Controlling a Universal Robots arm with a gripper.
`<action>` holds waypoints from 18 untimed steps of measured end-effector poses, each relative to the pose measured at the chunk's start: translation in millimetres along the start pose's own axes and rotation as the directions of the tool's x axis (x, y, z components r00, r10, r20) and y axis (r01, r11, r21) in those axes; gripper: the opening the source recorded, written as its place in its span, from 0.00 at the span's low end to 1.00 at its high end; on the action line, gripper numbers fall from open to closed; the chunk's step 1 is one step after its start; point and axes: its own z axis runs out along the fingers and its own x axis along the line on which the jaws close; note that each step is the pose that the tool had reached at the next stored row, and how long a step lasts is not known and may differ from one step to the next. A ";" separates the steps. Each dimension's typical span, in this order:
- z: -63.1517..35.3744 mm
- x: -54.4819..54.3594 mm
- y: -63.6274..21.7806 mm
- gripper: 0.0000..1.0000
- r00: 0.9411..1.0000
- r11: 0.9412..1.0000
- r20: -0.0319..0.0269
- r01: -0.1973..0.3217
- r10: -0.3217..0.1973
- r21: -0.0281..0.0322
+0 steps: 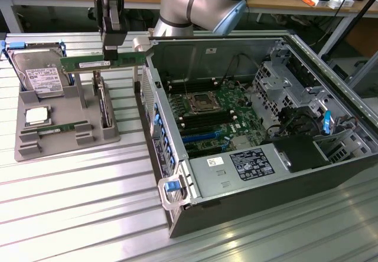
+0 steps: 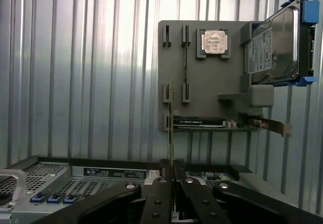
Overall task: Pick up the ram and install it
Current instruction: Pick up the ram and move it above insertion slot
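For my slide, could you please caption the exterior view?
Gripper holding the ram above the gray tray, beside the open computer case.

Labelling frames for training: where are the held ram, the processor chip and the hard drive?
ram (image 1: 127, 57), exterior view, its green face
processor chip (image 1: 36, 115), exterior view, silver lid
hard drive (image 1: 44, 79), exterior view, white label

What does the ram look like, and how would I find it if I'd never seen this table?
Find the open computer case, then the grey tray beside it on the exterior view's left. Above that tray, the robot's fingers are shut on the ram, holding it level in the air. It is long, thin and green, unlike the big silver hard drive and the square processor chip resting in the tray.
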 end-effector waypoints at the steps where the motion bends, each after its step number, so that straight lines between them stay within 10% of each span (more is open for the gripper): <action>1: -0.1 0.1 -1.8 0.12 1.000 1.000 0.000 0.000 0.000 0.000; 18: -1.4 1.5 -29.1 0.12 1.000 1.000 0.000 0.000 0.000 0.000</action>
